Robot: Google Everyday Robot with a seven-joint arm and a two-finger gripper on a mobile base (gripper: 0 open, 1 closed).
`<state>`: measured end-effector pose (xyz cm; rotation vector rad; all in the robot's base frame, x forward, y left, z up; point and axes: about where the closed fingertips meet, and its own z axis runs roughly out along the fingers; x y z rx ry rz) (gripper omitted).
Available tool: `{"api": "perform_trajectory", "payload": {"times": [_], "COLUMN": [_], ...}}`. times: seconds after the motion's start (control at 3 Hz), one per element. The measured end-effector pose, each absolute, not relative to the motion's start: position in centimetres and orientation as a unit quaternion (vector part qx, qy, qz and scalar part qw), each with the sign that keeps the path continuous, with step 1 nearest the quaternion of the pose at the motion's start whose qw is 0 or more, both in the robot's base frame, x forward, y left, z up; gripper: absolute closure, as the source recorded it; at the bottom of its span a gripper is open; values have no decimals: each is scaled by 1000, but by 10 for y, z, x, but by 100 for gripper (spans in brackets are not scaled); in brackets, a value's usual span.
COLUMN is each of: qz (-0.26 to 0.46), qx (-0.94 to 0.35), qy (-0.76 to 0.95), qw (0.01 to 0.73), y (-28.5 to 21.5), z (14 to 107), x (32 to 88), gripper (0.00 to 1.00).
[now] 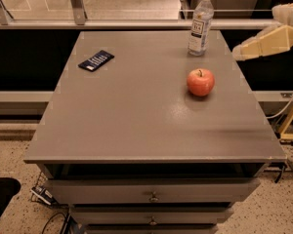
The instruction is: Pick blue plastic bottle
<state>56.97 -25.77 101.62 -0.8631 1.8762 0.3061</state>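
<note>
The gripper (245, 49) hangs off the right edge of the grey table (136, 116), pointing left, holding nothing (spread or pressed together, I cannot tell). Near it, at the table's far right corner, the blue plastic bottle (200, 24) stands upright. A red apple (200, 82) sits nearer the front, and a dark blue packet (96, 60) lies far left.
</note>
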Motion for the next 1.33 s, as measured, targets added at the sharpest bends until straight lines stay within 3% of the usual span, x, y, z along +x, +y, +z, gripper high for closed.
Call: {"api": "perform_trajectory", "payload": {"times": [0.33, 1.33], "qz": [133, 127], "qx": [-307, -282], "qy": [740, 727], "qw": [583, 612], "y": [-259, -254], "z": [1043, 1041], "x": [609, 640], "gripper": [0, 0]}}
